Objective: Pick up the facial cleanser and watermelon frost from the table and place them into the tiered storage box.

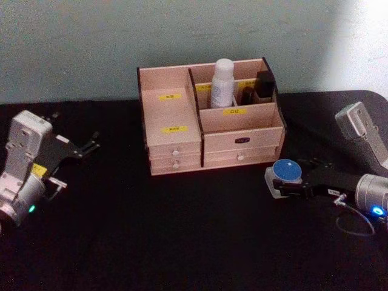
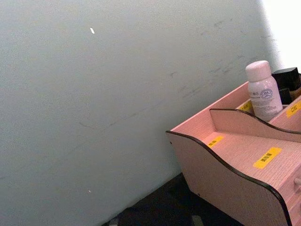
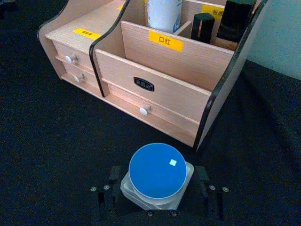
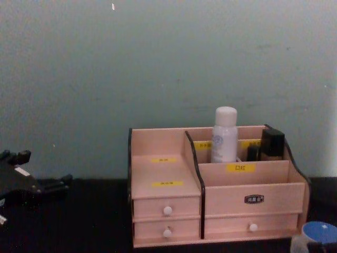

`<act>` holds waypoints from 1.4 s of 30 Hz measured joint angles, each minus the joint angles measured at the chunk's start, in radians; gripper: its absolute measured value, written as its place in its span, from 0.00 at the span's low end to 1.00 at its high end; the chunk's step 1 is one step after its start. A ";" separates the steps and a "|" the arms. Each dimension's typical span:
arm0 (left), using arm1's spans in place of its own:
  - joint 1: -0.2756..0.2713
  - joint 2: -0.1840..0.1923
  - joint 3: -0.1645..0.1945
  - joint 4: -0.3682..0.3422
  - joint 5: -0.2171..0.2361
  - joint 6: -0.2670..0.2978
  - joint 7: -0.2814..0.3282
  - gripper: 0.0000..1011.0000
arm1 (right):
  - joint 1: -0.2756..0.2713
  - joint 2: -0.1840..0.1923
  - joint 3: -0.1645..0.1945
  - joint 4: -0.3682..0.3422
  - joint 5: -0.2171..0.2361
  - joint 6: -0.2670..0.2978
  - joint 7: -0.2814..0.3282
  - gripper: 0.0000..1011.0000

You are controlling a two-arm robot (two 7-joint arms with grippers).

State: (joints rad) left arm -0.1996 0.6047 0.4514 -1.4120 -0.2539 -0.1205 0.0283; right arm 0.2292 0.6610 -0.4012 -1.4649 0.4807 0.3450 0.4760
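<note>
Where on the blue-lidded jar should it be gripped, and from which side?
Take the blue-lidded jar by its clear body below the lid, squeezing side to side, coming low from the side away from the tiered storage box. It stands upright, sides free. The right gripper straddles it so; the left gripper idles far left.

bench: tiered storage box at centre rear, against the wall. in the rear compartments of its right section: bottle upright at left, small container at right. jar before the box's right end, between the fingers of the right gripper. left gripper at far left, well apart.
</note>
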 joint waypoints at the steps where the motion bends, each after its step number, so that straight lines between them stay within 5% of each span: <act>1: 0.000 0.000 0.000 0.000 0.000 0.000 0.000 0.99 | 0.000 -0.001 0.000 0.001 -0.001 0.000 0.000 0.99; 34: 0.000 0.000 0.000 0.000 0.000 0.000 0.000 0.99 | 0.007 -0.006 -0.001 0.015 -0.003 0.002 0.003 0.99; 42: 0.000 0.000 0.000 0.000 0.000 0.000 0.000 0.99 | 0.006 -0.006 -0.001 0.014 -0.003 0.001 0.002 0.82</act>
State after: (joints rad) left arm -0.1995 0.6047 0.4514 -1.4120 -0.2539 -0.1205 0.0283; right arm 0.2353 0.6553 -0.4024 -1.4506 0.4779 0.3464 0.4784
